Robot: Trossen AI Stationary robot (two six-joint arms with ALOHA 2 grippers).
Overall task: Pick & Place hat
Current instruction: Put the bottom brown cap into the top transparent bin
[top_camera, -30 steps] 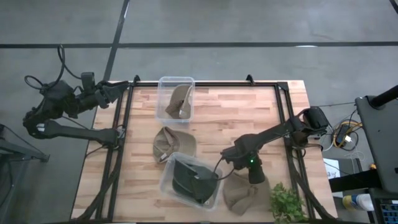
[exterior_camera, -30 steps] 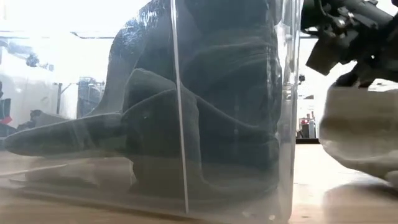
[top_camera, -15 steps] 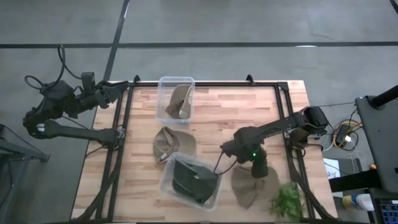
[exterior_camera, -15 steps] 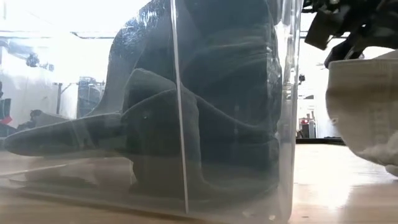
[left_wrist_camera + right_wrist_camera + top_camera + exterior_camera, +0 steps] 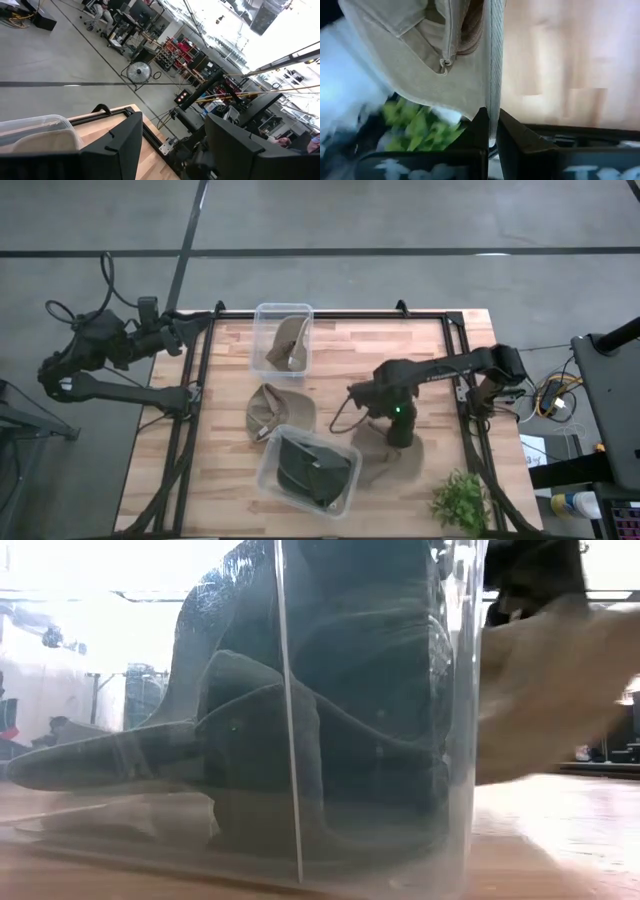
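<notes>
My right gripper (image 5: 386,418) is over the table's middle right, shut on a khaki hat (image 5: 388,458) that hangs beside the near clear bin (image 5: 345,485). The hat also shows in the low view (image 5: 550,690) and in the right wrist view (image 5: 420,65). That bin holds a dark hat (image 5: 308,468). A second khaki hat (image 5: 278,408) lies flat on the table. A third khaki hat (image 5: 288,342) sits in the far clear bin (image 5: 282,310). My left gripper (image 5: 180,332) is open and empty, beyond the table's far left corner. My right gripper pinches the khaki hat's brim edge (image 5: 493,107) between its two fingers (image 5: 481,131). The fingers come from above, pointing down. The hat hangs below them with its inner band showing. In the low view it looks clear of the table.
A green plant (image 5: 460,500) stands at the near right corner. A black frame rail (image 5: 462,380) runs along the table's right side and another (image 5: 195,380) along its left. Bare wood (image 5: 360,360) lies between the far bin and my right gripper.
My right gripper has gone up and toward the table's far and left edges, carrying the khaki hat. The hat has come away from its spot beside the plant at the near edge and now hangs next to the near bin.
</notes>
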